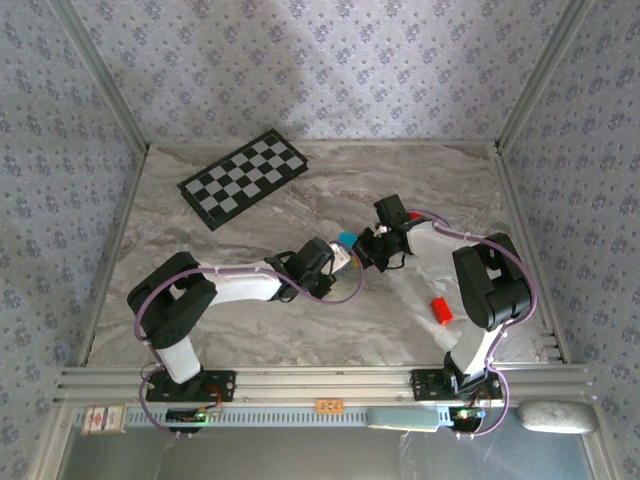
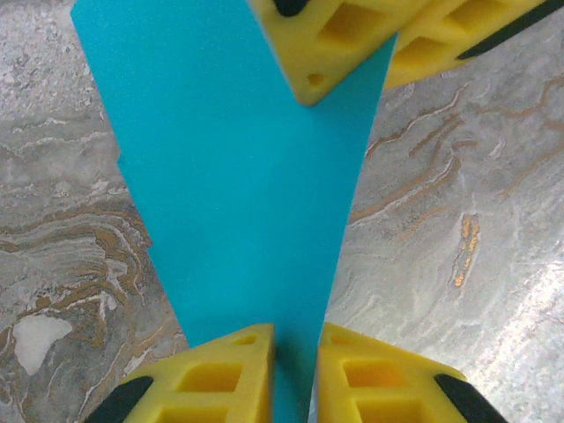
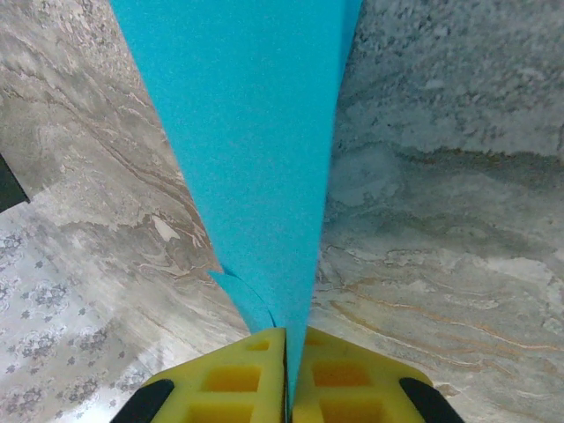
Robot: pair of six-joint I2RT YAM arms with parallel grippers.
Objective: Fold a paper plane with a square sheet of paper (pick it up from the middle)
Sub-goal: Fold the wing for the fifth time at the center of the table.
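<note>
A folded strip of cyan paper (image 2: 238,194) is seen held between two robot arms near the middle of a marble-patterned worktop (image 1: 300,335), slightly right of centre in the overhead view. The right gripper (image 3: 288,333) is shown with its yellow jaws pressed together on one end of the paper, only a hairline left between them. The sheet is seen fanning out wider away from that grip. A small creased flap is visible at the paper's edge just above those jaws.

At the other end, the left gripper (image 2: 295,330) is pictured with its jaws set on either side of the paper's narrowed tip, the slim gap between them taken up by the sheet. Whether the paper is actually being pinched there cannot be told. In the left wrist view, the right arm's jaws are seen at the far end of the strip, one lying across the paper's upper corner.

From overhead, the two wrists are shown meeting nose to nose, with a patch of cyan exposed between them. A black-and-white checkered board (image 1: 245,180) is laid flat towards the far left of the worktop, well apart from the arms. A small red block (image 1: 439,310) is seen just beside the right arm.
</note>
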